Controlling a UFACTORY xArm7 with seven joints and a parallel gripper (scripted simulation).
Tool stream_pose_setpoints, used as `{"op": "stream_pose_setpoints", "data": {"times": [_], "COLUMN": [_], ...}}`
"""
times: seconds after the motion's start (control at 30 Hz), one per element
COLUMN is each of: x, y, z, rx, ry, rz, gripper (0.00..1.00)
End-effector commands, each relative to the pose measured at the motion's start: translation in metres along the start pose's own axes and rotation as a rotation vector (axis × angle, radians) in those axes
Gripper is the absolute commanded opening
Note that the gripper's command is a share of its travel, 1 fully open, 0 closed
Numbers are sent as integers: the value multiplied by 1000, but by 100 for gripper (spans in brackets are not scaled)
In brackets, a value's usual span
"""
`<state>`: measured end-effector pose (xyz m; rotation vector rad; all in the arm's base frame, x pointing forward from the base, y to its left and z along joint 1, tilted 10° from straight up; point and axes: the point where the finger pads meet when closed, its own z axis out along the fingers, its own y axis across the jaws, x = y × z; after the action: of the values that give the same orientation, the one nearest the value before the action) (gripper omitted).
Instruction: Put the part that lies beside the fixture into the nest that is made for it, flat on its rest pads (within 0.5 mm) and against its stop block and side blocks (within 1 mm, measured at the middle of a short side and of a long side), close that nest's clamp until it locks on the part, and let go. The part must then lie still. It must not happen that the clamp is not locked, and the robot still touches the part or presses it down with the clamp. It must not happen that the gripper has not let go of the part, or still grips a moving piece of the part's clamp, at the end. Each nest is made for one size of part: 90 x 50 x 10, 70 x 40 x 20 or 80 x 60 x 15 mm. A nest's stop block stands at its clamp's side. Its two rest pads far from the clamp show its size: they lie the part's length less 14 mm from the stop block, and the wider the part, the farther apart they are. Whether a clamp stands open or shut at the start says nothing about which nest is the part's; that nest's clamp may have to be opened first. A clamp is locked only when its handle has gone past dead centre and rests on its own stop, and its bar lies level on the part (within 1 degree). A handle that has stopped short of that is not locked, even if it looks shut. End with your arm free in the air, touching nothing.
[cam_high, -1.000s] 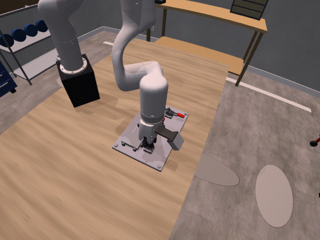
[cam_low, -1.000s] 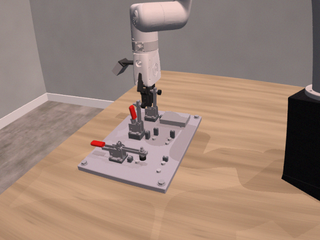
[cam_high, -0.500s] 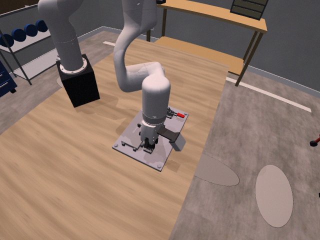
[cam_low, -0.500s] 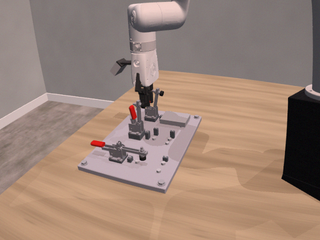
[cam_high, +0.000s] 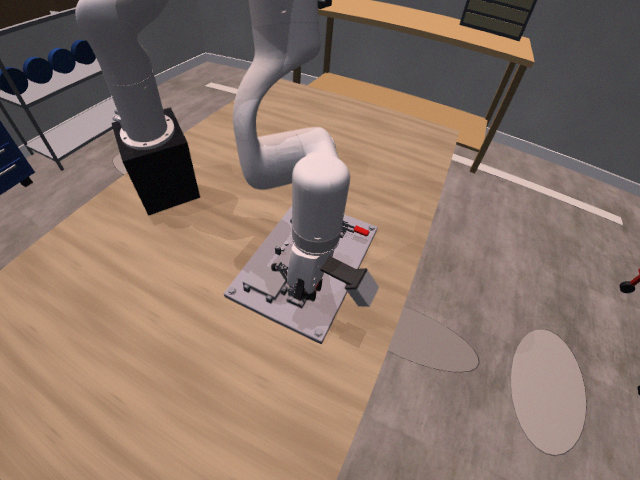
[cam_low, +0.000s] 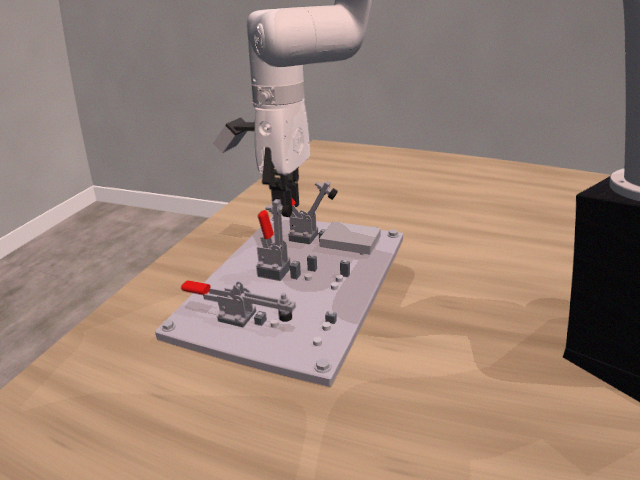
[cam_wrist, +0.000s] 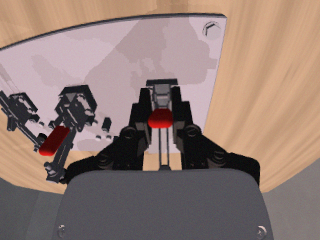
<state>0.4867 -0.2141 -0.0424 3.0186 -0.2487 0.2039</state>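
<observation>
The grey fixture plate (cam_high: 330, 311) (cam_low: 356, 304) (cam_wrist: 134, 47) lies on the wooden table and carries three toggle clamps. The grey block part (cam_low: 350, 236) lies in the far nest, beside the far clamp (cam_low: 302, 227). That clamp's bar (cam_low: 321, 198) is tilted up, clear of the part. My gripper (cam_high: 301, 291) (cam_low: 283, 198) (cam_wrist: 161, 99) points down and is shut on the far clamp's red handle (cam_wrist: 160, 119). The middle clamp's red handle (cam_low: 265, 224) (cam_wrist: 55, 142) stands upright. The near clamp (cam_low: 237, 304) lies level with its red handle (cam_low: 195, 286) (cam_high: 361, 230) flat.
The arm's black base (cam_high: 155, 165) (cam_low: 604, 289) stands at the table's far side. The table's edge runs close beside the plate in the top view. A wooden shelf unit (cam_high: 429, 46) stands behind the table. Small blocks and pads (cam_low: 330, 316) dot the plate's empty nests.
</observation>
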Motion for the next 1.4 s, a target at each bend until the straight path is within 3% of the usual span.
{"op": "stream_pose_setpoints", "data": {"times": [0.0,1.37], "x": [6,29], "y": [0,0], "z": [0,25], "rx": [0,-1], "ry": [4,4], "rz": [0,0], "gripper": [0,0]}}
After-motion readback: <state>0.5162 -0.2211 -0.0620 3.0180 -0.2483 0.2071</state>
